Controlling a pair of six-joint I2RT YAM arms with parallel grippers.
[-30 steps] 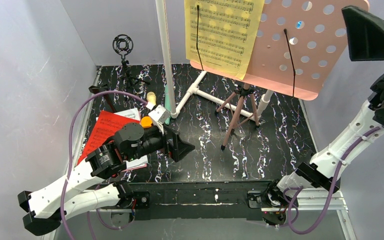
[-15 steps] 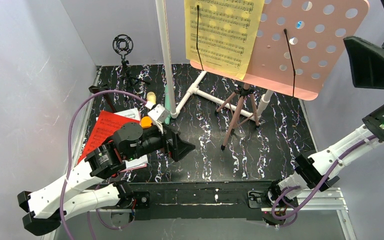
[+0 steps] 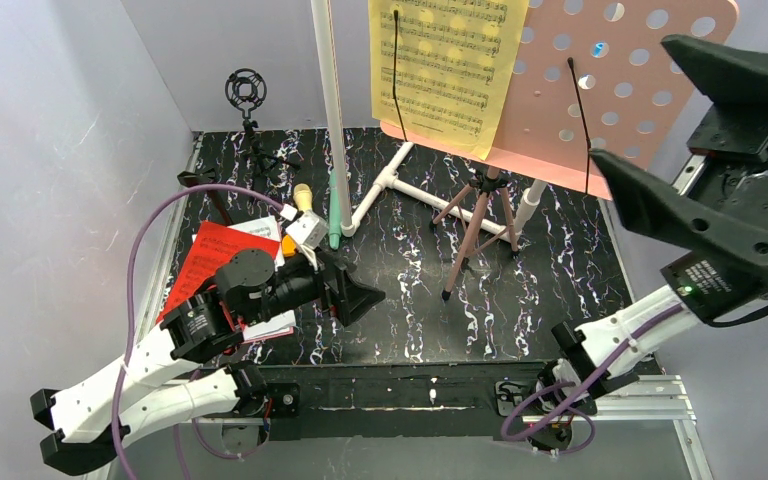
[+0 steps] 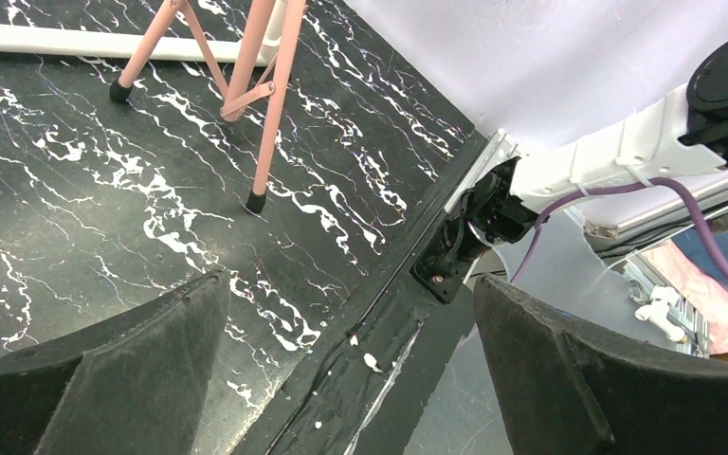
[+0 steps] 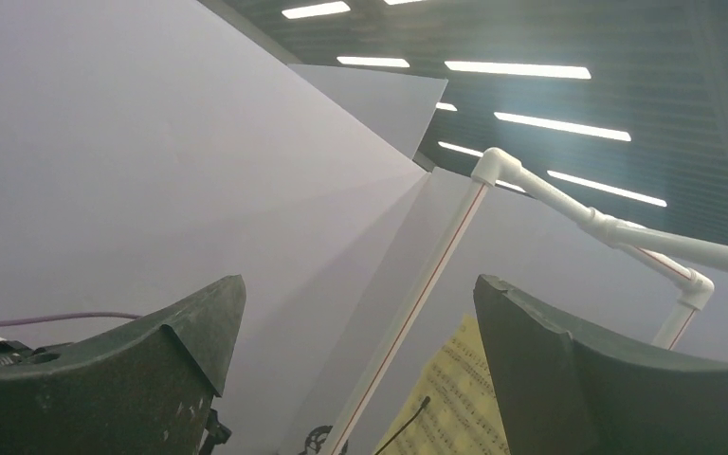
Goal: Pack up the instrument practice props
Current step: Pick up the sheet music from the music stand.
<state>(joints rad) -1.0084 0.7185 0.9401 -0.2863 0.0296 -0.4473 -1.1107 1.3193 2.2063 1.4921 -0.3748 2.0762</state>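
The pink hole-punched music stand (image 3: 615, 95) stands on tripod legs (image 3: 475, 225) at the back right, with yellow sheet music (image 3: 445, 70) clipped on it. A red folder (image 3: 205, 258) lies at the left, and mint-green (image 3: 334, 215) and yellow (image 3: 303, 194) microphones lie beside it. I see no pink sheet music. My left gripper (image 3: 365, 293) is open and empty, well above the floor near the folder; its wrist view (image 4: 349, 280) shows the tripod legs (image 4: 270, 104). My right gripper (image 3: 628, 100) is open and empty, raised by the stand's right edge; its wrist view (image 5: 358, 280) shows the yellow sheet (image 5: 455, 398).
A white plastic pipe frame (image 3: 332, 100) rises at the back centre, its base running behind the tripod; it also shows in the wrist views (image 4: 57, 40) (image 5: 417, 303). A black shock mount on a small tripod (image 3: 247, 92) stands at the back left. Grey walls close in on both sides.
My right arm has swung inward and slightly down, bringing its open gripper beside the stand's right edge. My left arm has barely moved.
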